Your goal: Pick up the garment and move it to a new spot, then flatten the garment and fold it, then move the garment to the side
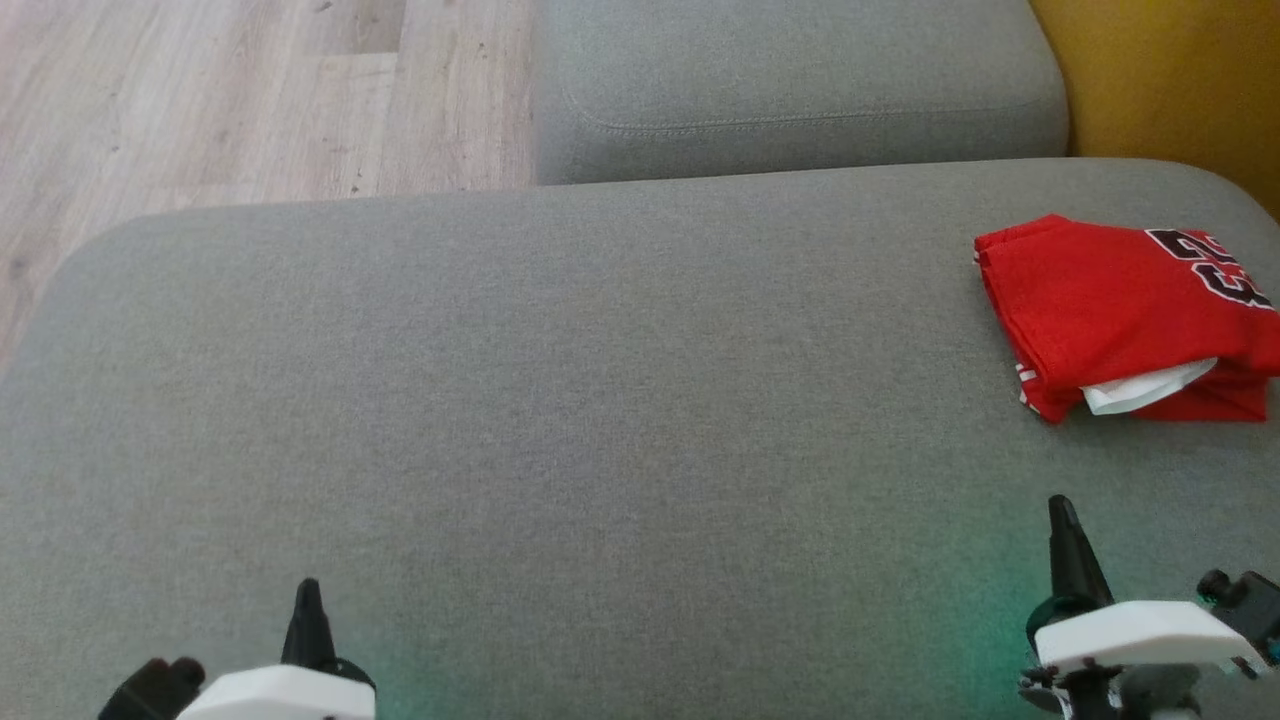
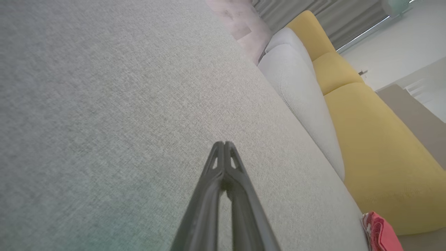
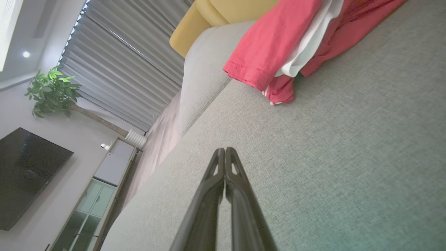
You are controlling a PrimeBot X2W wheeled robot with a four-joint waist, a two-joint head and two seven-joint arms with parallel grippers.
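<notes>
Grey sofa cushion (image 1: 600,400): wide, carries everything. Red garment (image 1: 1120,310): folded, a bit of white cloth showing at its near side, lying at the cushion's right edge toward the far corner. Left end effector (image 1: 308,592): over the near edge, left side, fingers pressed together, holding nothing. Right end effector (image 1: 1062,510): near right corner, likewise closed and empty, apart from the garment.
</notes>
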